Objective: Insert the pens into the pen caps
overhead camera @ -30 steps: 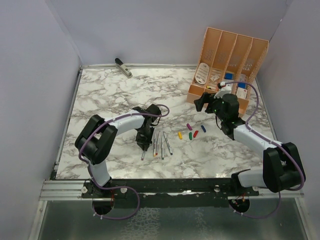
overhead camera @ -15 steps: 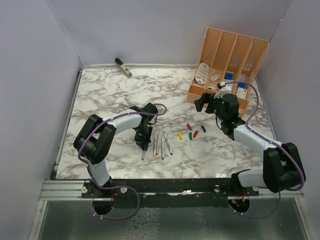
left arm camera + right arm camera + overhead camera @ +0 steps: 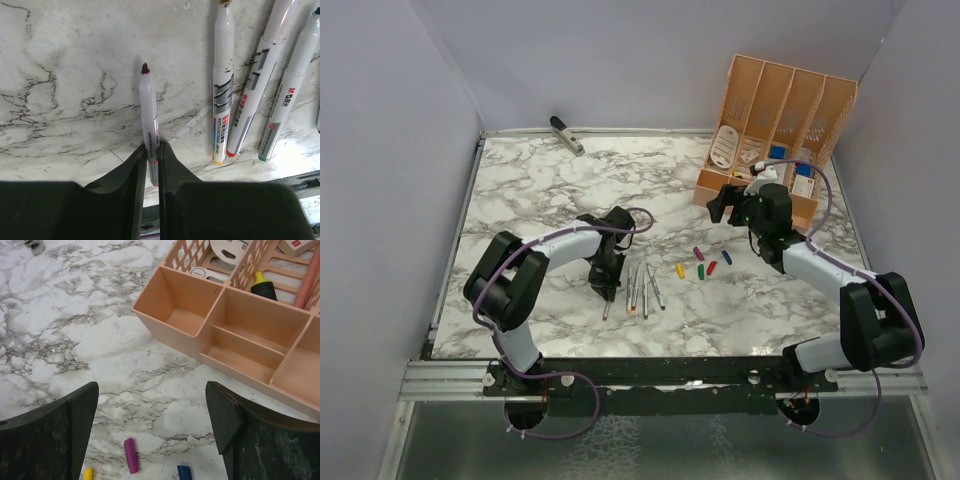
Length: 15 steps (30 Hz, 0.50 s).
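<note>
Left gripper (image 3: pixel 151 156) pinches tight on the purple-tipped pen (image 3: pixel 148 107), which perhaps rests on the marble tabletop (image 3: pixel 70 65). The other pens (image 3: pixel 222 90) lie just beside. Right gripper (image 3: pixel 152 425) hangs wide open, empty, above the purple cap (image 3: pixel 131 462).

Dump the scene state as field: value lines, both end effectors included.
left end effector: shut on held pen, whose dark tip is bare and points away from it
right end effector: open, holding nothing, above the table near the orange organizer
other pens: lying side by side on the table, uncapped
pen caps: five, loose on the table
pens capped: none
</note>
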Tool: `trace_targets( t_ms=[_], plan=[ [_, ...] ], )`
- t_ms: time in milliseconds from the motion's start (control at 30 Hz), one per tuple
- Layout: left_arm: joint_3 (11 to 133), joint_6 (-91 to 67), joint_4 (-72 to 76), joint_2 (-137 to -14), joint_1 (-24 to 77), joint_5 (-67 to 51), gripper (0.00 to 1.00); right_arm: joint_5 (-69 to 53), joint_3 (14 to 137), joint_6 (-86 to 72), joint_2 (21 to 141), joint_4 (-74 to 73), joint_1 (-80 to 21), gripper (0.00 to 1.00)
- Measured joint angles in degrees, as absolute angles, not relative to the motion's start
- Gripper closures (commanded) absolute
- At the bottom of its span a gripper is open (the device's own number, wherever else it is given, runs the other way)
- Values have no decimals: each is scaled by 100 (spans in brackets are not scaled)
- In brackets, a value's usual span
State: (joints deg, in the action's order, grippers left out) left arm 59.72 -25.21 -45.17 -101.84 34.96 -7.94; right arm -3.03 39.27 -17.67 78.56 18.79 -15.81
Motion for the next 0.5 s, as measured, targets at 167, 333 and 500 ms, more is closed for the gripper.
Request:
trace_targets(
  t_ms=[167,333,500],
  plan=[
    [5889,-2495,-4427,-10064,3544,-698,100,-327,4261,-1702,8427,1535,-1581,13],
    [5819,-2488,-4296,-9832,3601,-545,100,-436,4313,-1647,8562,1264,-1581,14],
    [5614,-2473,-4014,-9557,3623,-202,100,-642,4399,-1612,8580,1052,-1581,16]
  ],
)
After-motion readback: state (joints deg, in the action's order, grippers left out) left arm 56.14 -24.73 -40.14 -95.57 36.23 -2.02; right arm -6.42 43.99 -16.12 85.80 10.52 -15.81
